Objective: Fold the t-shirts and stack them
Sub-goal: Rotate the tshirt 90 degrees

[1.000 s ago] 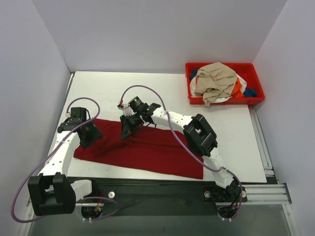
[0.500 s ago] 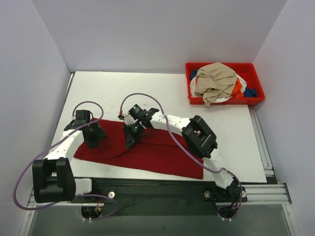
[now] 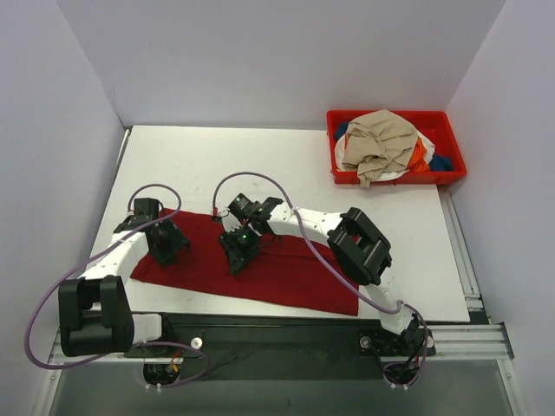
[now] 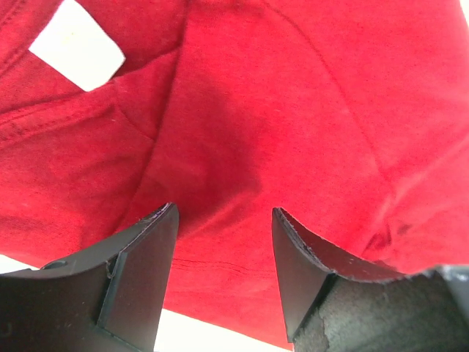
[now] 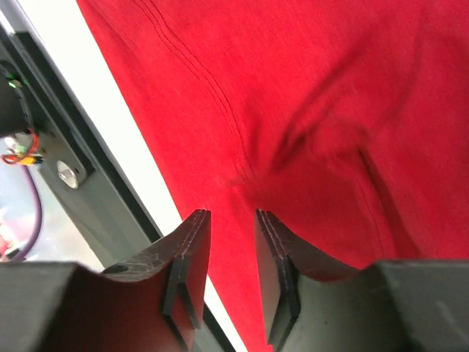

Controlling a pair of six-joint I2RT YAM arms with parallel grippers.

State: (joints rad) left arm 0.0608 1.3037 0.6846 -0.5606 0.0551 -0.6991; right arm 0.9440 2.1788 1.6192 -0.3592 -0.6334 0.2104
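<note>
The dark red t-shirt [image 3: 286, 273] is lying spread along the near edge of the table [image 3: 260, 165]. The left gripper [image 4: 223, 220] is hanging low over its left end, near the white neck label [image 4: 77, 45], with fingers wide apart and holding nothing. The right gripper [image 5: 231, 220] is hovering over the middle, its fingers a little apart with no cloth between them. In my judgement a fold is in work, and the next move is asking for a pinch on a hem. The other t-shirts [image 3: 379, 139] are lying in the red bin [image 3: 395, 180] at the far right.
</note>
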